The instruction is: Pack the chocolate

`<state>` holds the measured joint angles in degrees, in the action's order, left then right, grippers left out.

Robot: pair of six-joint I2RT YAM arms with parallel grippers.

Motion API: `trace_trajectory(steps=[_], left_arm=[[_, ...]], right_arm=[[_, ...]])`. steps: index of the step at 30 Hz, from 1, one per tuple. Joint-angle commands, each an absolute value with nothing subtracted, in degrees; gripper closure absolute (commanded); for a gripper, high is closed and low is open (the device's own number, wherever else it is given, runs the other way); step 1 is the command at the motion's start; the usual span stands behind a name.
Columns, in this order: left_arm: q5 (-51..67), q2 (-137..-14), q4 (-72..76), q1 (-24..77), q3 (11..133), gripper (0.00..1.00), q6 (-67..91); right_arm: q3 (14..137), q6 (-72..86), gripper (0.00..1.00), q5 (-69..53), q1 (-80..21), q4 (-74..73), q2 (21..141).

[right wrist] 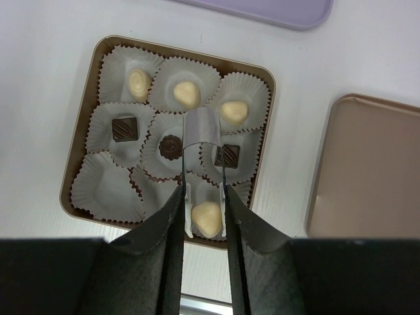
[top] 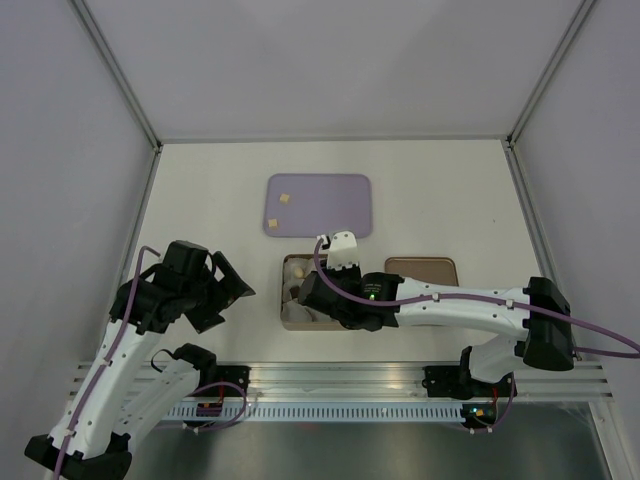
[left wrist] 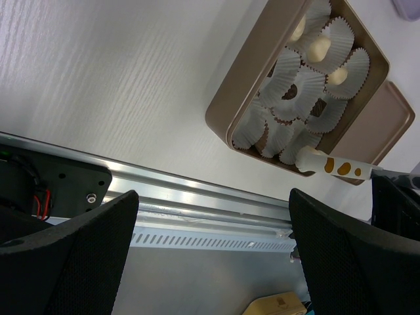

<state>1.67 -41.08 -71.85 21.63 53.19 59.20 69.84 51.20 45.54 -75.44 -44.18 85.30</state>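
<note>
Pressed close together, the right fingers (right wrist: 169,239) pinch a pale chocolate (right wrist: 207,219) between their thin white tips, low over the front right cup of the box (left wrist: 230,105); I am watching mostly through the right wrist camera. The left fingers (left wrist: 72,256) are spread wide and hold nothing, hanging over the table (top: 200,190) to the left of the box.

White crinkled paper cups (right wrist: 108,187) fill the box in three rows; the far row holds three pale pieces (right wrist: 186,94), the middle row three dark pieces (right wrist: 170,146), and the front left cup shows nothing in it. Two tan pieces (top: 285,198) lie on a lavender tray (top: 340,205) beyond the box; the flat brown lid (top: 421,268) rests on the table just right of the box.

I judge each piece to be very light and stiff, yet smooth enough to squirt out of a tight pinch and soft enough to be marked by one; I would take it by two opposite sides, near its middle, with gentle pressure. The paper cups look flimsy and likely to shift if nudged.

I can read no brand, label or writing anywhere.
</note>
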Motion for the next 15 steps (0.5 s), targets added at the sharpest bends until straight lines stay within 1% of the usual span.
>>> trace_trajectory(steps=[1, 15], left_arm=[[3.1, -40.7, -71.2, 21.8, 53.3, 0.0, 59.0], [2.7, -40.9, -71.1, 21.8, 53.3, 0.0, 59.4]], right_arm=[[69.3, 51.0, 0.81, 46.8, -75.7, -42.1, 85.4], [69.0, 49.6, 0.81, 44.6, -75.7, -42.4, 85.9]])
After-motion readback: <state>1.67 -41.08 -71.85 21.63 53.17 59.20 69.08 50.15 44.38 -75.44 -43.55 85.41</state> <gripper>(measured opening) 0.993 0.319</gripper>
